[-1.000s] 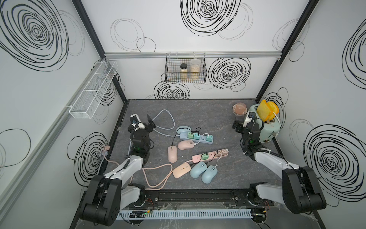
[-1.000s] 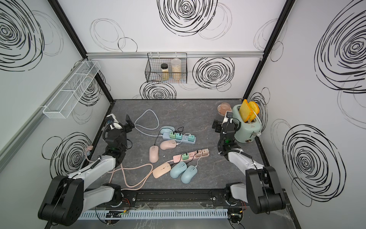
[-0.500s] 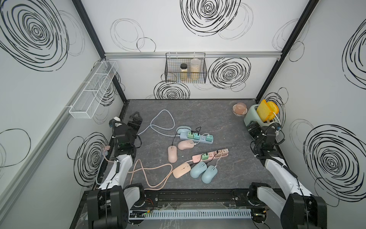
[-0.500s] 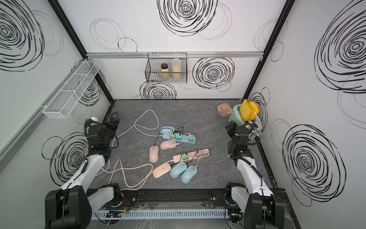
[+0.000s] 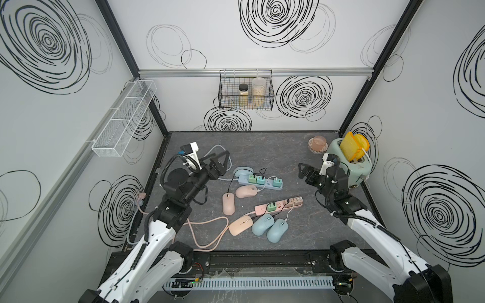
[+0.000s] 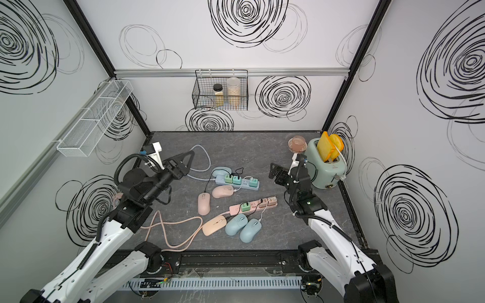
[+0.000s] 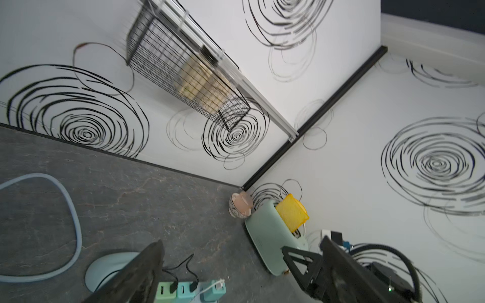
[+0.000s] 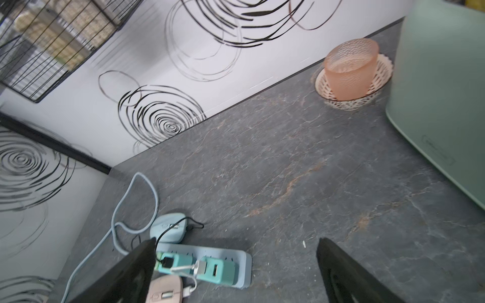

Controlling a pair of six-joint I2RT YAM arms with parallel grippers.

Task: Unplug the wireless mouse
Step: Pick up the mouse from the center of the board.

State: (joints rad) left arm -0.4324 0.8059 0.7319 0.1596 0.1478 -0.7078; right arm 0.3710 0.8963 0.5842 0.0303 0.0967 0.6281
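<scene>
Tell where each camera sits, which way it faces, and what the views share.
Top views: high at the front, looking down at the table; both arms, left gripper, right gripper.
Left wrist: on left arm, facing the toaster corner; own fingers, right arm.
Right wrist: on right arm, facing the back wall, basket; own fingers.
Shared: toaster and basket, everywhere.

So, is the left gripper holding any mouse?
No, the left gripper is open, and nothing sits between its jaws.
</scene>
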